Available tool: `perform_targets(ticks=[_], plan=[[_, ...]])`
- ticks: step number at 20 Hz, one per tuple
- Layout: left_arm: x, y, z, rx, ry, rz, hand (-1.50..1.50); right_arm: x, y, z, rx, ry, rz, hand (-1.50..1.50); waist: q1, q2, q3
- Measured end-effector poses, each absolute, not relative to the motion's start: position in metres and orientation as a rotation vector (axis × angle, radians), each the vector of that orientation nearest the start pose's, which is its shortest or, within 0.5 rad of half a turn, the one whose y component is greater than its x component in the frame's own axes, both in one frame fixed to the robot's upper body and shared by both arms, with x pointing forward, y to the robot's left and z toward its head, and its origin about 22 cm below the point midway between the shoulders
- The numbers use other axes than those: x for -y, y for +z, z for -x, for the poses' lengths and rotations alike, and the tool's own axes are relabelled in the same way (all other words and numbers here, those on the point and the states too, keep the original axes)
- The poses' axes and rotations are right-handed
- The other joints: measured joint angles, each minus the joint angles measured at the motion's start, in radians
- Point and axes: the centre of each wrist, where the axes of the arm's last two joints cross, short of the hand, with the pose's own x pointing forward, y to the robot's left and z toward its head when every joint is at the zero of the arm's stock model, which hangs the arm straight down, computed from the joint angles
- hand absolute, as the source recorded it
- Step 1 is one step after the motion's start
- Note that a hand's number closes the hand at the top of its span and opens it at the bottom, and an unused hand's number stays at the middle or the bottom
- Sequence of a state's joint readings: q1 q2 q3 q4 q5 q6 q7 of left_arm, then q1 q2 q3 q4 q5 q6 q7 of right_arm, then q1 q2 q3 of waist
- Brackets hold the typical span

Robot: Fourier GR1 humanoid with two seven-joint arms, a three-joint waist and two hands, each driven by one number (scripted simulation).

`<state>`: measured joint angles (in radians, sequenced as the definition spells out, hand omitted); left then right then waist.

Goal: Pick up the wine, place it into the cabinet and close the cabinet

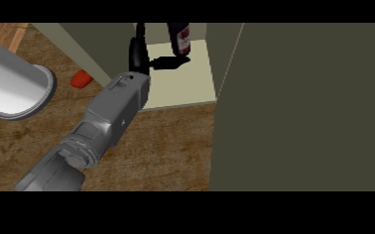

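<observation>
A dark wine bottle (179, 37) with a red label stands upright on the pale shelf floor of the cabinet (179, 87), towards the back. My left hand (137, 54) reaches into the cabinet just left of the bottle. Its fingers point straight up the view and its thumb (172, 62) sticks out to the right, ending at the bottle's lower part; nothing is curled round the bottle. The cabinet's door (293, 104) stands open and fills the right side of the view. My right hand does not show.
A large grey-white round vessel (18, 87) stands on the wooden counter (161, 144) at the left. A small red object (82, 79) lies beside the cabinet's olive left panel (92, 47).
</observation>
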<state>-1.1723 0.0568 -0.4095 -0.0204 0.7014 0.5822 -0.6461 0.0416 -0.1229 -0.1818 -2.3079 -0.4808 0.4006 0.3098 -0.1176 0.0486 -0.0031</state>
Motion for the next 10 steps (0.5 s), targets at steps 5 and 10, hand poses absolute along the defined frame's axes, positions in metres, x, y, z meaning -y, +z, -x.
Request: perform_targets(ticks=[5, 10], plan=[[-0.119, 0.027, -0.432, 1.759, -0.018, -0.407, -1.5, 0.272, 0.166, -0.171, 2.008, 0.305, -0.393, -1.5, 0.01, -0.005, 0.001], [-0.106, 0.022, -0.428, 1.798, -0.01, -0.353, -1.5, 0.268, 0.167, -0.169, 2.003, 0.304, -0.401, -1.5, 0.018, -0.013, 0.001]])
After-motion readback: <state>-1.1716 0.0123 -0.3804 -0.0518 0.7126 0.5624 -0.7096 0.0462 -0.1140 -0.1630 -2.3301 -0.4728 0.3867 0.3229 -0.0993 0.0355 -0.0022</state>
